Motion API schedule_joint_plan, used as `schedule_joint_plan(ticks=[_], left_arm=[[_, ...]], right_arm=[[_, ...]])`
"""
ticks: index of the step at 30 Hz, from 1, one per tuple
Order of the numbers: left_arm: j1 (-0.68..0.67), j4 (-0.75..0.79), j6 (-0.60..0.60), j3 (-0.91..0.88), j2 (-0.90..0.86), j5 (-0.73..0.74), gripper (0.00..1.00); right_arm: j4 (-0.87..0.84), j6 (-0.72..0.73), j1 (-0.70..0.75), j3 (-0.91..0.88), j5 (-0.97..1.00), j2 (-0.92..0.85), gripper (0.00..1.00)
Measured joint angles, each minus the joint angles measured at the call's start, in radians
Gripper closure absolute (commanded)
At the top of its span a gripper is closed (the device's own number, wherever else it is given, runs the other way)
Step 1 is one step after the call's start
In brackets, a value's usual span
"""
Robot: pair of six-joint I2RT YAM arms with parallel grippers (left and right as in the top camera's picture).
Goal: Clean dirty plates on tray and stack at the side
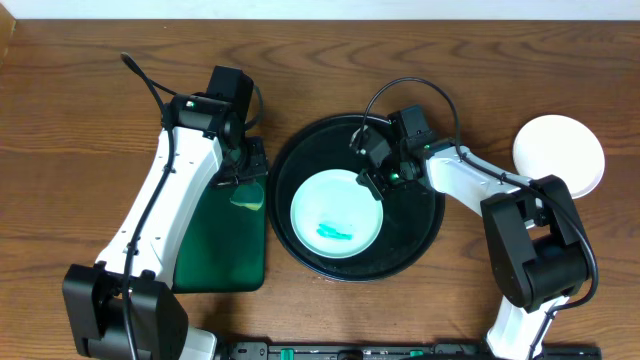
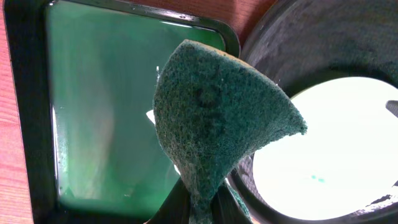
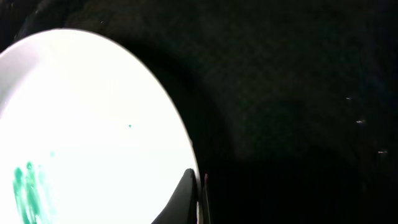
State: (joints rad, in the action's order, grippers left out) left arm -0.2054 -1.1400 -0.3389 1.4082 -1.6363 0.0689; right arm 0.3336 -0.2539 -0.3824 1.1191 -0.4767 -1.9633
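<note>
Pinching the rim of the pale green plate [image 3: 93, 124], the right gripper [image 3: 198, 193] is closed, one finger over the lip and the other under it. Likely purpose: steady the plate, or tip it, so it does not slide while being wiped. The grip sits on the plate's upper-right edge, clear of the teal smear [image 1: 335, 232] near the lower middle, so the dirty patch stays exposed.

Left gripper [image 2: 202, 205] is clamped shut on a green sponge [image 2: 217, 118], which stands up out of the fingers with its broad face free. It hangs over the right end of the green tray [image 2: 112, 99], just beside the black tray [image 1: 425, 225]. Reads as waiting for the plate to be secured.

Plate lies flat inside the black tray, left of centre, to the right of the sponge and near it, not touching. One white plate [image 1: 558, 155] sits alone on the surface [image 1: 80, 100] at the far right, well apart from the black tray; probably the stacking spot.
</note>
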Motion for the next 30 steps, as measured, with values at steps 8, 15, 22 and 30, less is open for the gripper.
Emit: schedule_joint_plan(ticks=[8, 15, 22, 30], left_arm=[[0.0, 0.0, 0.0, 0.0, 0.0, 0.0, 0.93], [0.0, 0.0, 0.0, 0.0, 0.0, 0.0, 0.93], [0.0, 0.0, 0.0, 0.0, 0.0, 0.0, 0.93], [0.0, 0.0, 0.0, 0.0, 0.0, 0.0, 0.93]], right_arm=[[-0.006, 0.396, 0.0, 0.004, 0.066, 0.0, 0.99], [0.092, 0.646, 0.002, 0.035, 0.177, 0.01, 0.98], [0.21, 0.715, 0.0, 0.037, 0.359, 0.063, 0.98], [0.301, 0.666, -0.037, 0.016, 0.55, 0.233, 0.99]])
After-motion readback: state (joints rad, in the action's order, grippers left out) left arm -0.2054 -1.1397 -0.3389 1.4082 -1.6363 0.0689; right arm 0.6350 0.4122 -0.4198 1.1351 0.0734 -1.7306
